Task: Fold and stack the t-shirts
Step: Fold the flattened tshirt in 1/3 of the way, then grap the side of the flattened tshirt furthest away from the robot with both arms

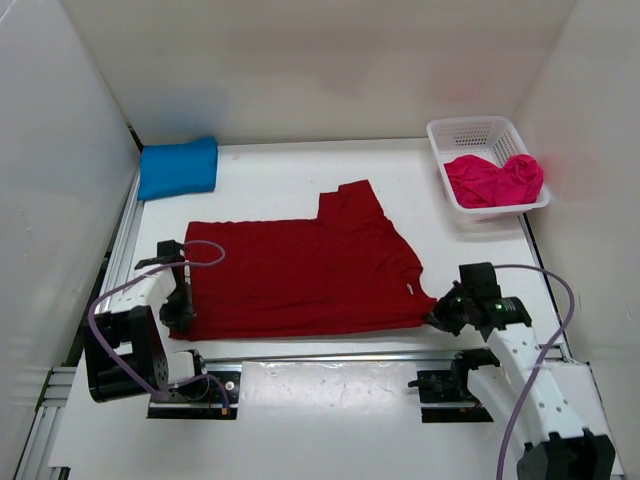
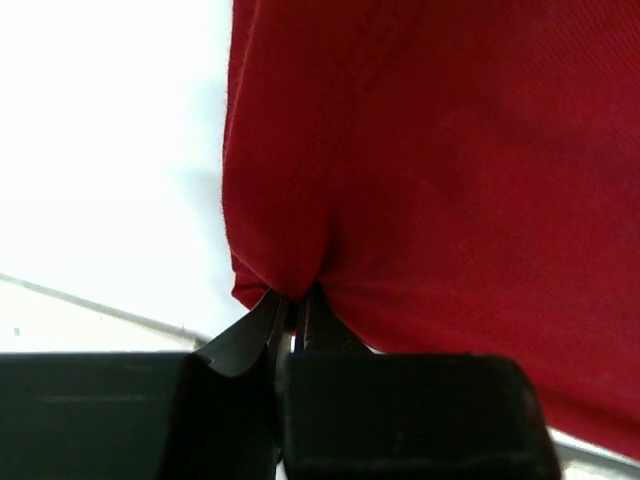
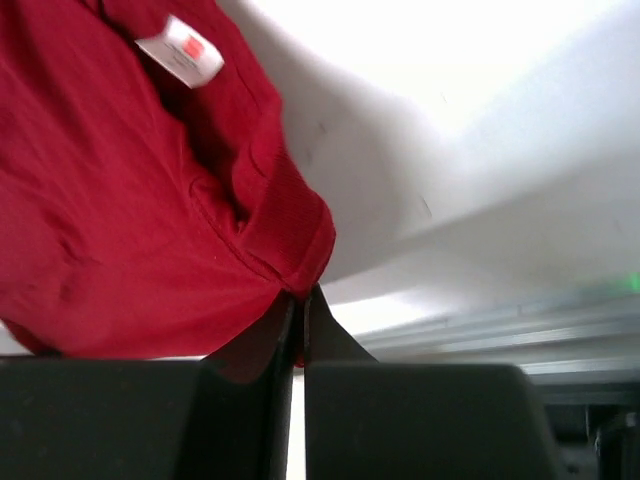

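The left fingers (image 2: 296,308) are pinched together on the dark red t-shirt (image 1: 300,270), gripping its corner at about 8 o'clock of the cloth. The right fingers (image 3: 300,305) are clamped on the ribbed edge at its 4 o'clock corner, just below the white label (image 3: 182,50). Between them the shirt lies spread mid-desk (image 1: 280,165), one sleeve jutting toward 12 o'clock. The blue t-shirt (image 1: 178,167) sits folded at the desk's 10 o'clock corner. At 2 o'clock, the pink t-shirt (image 1: 495,180) lies bunched in the white mesh basket (image 1: 470,130).
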Robot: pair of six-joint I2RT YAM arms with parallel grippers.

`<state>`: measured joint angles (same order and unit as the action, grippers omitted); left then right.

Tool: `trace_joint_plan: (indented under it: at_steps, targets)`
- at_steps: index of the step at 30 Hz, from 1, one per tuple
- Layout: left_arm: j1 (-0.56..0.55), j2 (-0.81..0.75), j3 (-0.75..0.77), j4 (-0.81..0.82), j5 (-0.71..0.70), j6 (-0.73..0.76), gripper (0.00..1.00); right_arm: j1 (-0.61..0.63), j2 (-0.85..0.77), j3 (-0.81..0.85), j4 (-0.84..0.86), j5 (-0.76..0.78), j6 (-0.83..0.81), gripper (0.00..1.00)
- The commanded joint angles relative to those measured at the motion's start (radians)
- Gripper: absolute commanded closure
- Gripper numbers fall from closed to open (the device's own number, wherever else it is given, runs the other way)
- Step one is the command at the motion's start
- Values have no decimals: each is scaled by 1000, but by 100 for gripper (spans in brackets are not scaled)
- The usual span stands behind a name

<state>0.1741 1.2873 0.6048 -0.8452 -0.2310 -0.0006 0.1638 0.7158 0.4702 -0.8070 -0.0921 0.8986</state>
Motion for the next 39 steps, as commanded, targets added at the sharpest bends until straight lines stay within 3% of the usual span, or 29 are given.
trace_joint_plan:
  at_steps: [1, 3, 4, 6, 7, 9, 10, 11, 15, 16, 17, 20, 21, 23, 24, 26, 28, 31, 39]
  targets:
    - [16, -43, -16, -89, -91, 1, 90, -6, -74, 13, -196, 109, 132, 100]
    - [16, -52, -26, -115, -91, 1, 89, -6, -120, 13, -247, 132, 163, 100]
    - [16, -52, -27, -127, -91, 1, 83, -6, -134, 13, -247, 143, 163, 87]
    - [16, -63, -39, -127, -91, 1, 57, -6, -147, 13, -258, 143, 163, 60]
    - [16, -63, -48, -127, -106, 1, 37, -6, -147, 13, -270, 143, 151, 56]
    - [16, -72, -48, -94, -158, 1, 20, -6, -136, 59, -280, 143, 131, 45]
    - [25, -72, -48, -81, -175, 1, 7, -6, -124, 88, -281, 155, 122, 44]
    - [40, -72, -15, -59, -186, 1, 1, -6, -105, 149, -255, 155, 99, 42]
    - [79, -4, 189, -37, -134, 1, 0, 23, 175, 405, -68, 166, -107, 39]
    - [94, 22, 241, -37, -64, 1, 0, 70, 370, 485, -55, 166, -200, 35]
    - [94, 85, 344, -26, -20, 1, 0, 94, 475, 678, -55, 166, -252, 33]
    - [105, 197, 481, 4, 106, 1, 0, 141, 897, 1036, -116, 138, -404, 28]
    - [105, 277, 562, 17, 131, 1, 0, 141, 992, 1270, -135, 138, -421, 28]
    - [105, 357, 636, 52, 186, 1, 0, 132, 1254, 1494, -170, 114, -431, 26]
    - [105, 442, 714, 52, 206, 1, 0, 123, 1422, 1718, -182, 95, -420, 26]
    - [105, 519, 783, 61, 257, 1, 0, 112, 1568, 1897, -192, 106, -373, 26]
    - [105, 619, 866, 84, 269, 1, 0, 103, 1686, 1949, -126, 118, -327, 26]
    - [87, 725, 961, 113, 269, 1, 0, 103, 1725, 1839, 109, 132, -233, 26]
    - [68, 886, 1096, 113, 294, 1, 0, 160, 1884, 1911, 121, 264, -124, 28]
